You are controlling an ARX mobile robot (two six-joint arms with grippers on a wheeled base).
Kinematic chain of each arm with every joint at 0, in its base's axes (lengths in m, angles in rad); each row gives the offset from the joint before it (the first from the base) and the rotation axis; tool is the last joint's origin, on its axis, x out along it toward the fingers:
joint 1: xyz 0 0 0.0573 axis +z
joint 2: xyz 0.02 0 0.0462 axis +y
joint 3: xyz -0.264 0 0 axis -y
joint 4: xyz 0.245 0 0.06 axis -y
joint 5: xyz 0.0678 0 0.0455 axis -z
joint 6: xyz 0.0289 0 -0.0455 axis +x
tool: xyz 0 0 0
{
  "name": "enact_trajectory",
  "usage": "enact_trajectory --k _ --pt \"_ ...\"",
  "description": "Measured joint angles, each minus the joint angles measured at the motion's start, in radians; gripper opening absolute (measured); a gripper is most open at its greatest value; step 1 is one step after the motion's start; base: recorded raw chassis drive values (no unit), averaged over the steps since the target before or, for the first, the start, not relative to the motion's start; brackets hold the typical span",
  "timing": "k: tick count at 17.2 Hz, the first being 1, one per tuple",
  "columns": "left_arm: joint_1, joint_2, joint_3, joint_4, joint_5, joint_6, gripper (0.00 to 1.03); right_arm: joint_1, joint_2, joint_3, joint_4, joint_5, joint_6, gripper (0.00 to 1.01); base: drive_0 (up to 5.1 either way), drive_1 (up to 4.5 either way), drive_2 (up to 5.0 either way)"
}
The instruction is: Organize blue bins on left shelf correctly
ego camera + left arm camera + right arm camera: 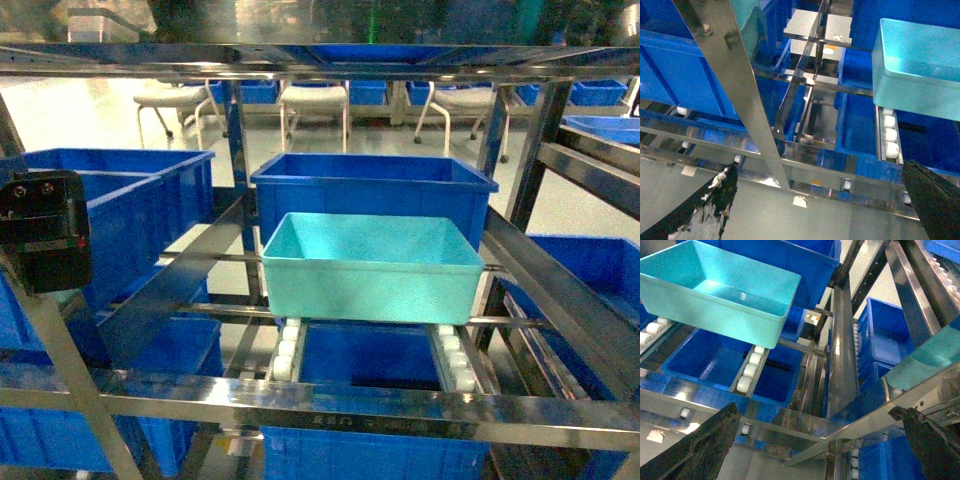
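The left gripper (820, 200) is spread wide, empty, just in front of the left shelf (740, 95)'s front beam. Ahead of it and to its right, a turquoise bin (920, 75) sits on the white rollers (890, 135), with dark blue bins (685, 75) behind and below. The right gripper (820, 450) also gapes wide, holding nothing; the turquoise bin lies ahead to its left, seemingly touching the dark bin behind.
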Motion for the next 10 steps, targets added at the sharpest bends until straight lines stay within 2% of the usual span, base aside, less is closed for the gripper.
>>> enact_trajectory --k 3,4,5,8,10 --pt "0.000 0.000 0.000 0.000 0.002 0.000 0.98 0.000 0.000 0.000 0.000 0.002 0.000 0.98 0.0 0.00 0.0" --pt "0.014 0.030 -0.056 0.244 0.055 0.039 0.92 -0.023 0.045 -0.076 0.301 -0.018 0.057 0.89 0.0 0.00 0.0" --pt "0.023 0.043 -0.097 0.380 0.098 0.071 0.87 -0.031 0.056 -0.114 0.402 -0.013 0.090 0.83 0.0 0.00 0.0" --pt "0.045 0.041 -0.214 0.599 0.150 0.136 0.76 -0.037 0.042 -0.215 0.560 -0.011 0.141 0.72 0.0 0.00 0.0" --pt "0.054 0.035 -0.267 0.678 0.161 0.157 0.71 -0.042 0.029 -0.254 0.615 -0.012 0.157 0.67 0.0 0.00 0.0"
